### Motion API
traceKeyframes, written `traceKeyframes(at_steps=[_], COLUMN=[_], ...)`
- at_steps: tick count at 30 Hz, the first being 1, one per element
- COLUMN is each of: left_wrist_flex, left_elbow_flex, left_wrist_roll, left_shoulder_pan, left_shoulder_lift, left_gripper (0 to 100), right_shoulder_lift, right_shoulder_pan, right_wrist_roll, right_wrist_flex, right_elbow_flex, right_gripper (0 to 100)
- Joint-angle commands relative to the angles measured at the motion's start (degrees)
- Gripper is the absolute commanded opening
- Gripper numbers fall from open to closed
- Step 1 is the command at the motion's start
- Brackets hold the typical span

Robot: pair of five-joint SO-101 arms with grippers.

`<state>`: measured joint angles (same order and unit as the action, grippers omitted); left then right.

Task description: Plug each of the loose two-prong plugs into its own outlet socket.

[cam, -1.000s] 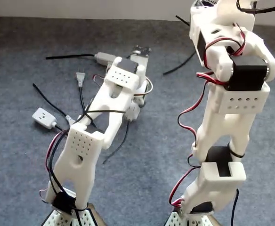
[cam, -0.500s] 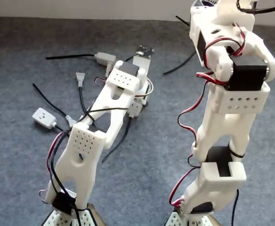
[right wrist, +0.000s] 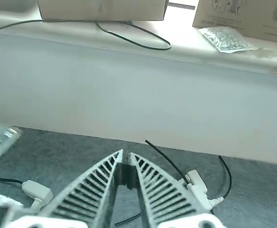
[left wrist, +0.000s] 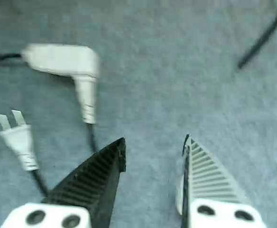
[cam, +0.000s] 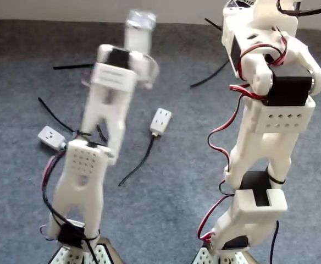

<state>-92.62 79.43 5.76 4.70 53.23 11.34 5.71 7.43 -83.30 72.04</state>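
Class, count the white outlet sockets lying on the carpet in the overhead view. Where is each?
2. One outlet socket lies at the left, beside the left arm; the other lies between it and the right arm. The raised left arm may hide more.

I see one white outlet socket [cam: 160, 121] lying flat near the middle of the grey carpet [cam: 182, 165], slots facing up, with its black cord [cam: 138, 162] curling away toward the near edge. A second white socket [cam: 50, 137] lies well apart from it, off to the left. In my left wrist view a loose white two-prong plug [left wrist: 18, 139] lies flat with both prongs bare, just beside a pale socket block [left wrist: 60, 59] with a plug body [left wrist: 86, 99] jutting from one end at a right angle; I can't tell whether that one is fully seated.
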Motion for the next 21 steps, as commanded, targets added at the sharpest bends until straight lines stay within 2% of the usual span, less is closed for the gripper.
traceKeyframes(at_steps=[1, 3, 5, 8, 11, 21], left_wrist_flex=[-1.1, -1.0, -0.4, 5.9, 10.5, 15.3], left_elbow_flex=[8.4, 7.9, 7.0, 6.7, 6.5, 6.5], left_wrist_roll=[-0.1, 0.3, 3.9, 7.5, 7.6, 7.4], left_shoulder_pan=[-8.8, -12.4, -14.7, -16.7, -16.8, -15.7], left_shoulder_lift=[-2.2, -0.4, 2.5, 7.2, 10.0, 17.1], left_gripper=[20, 20, 20, 20, 20, 20], right_shoulder_lift=[-1.0, -1.0, -1.0, -0.9, -0.9, -1.0], right_shoulder_pan=[2.4, 3.0, 3.6, 4.1, 4.2, 4.1], right_wrist_roll=[0.6, 0.6, 0.6, 0.6, 0.6, 0.6], right_wrist_flex=[1.1, 1.1, 1.1, 1.1, 1.1, 0.7], right_elbow_flex=[0.6, 0.4, 0.3, 0.3, 0.2, 0.2], right_gripper=[1.3, 1.3, 1.3, 1.3, 1.3, 1.3])
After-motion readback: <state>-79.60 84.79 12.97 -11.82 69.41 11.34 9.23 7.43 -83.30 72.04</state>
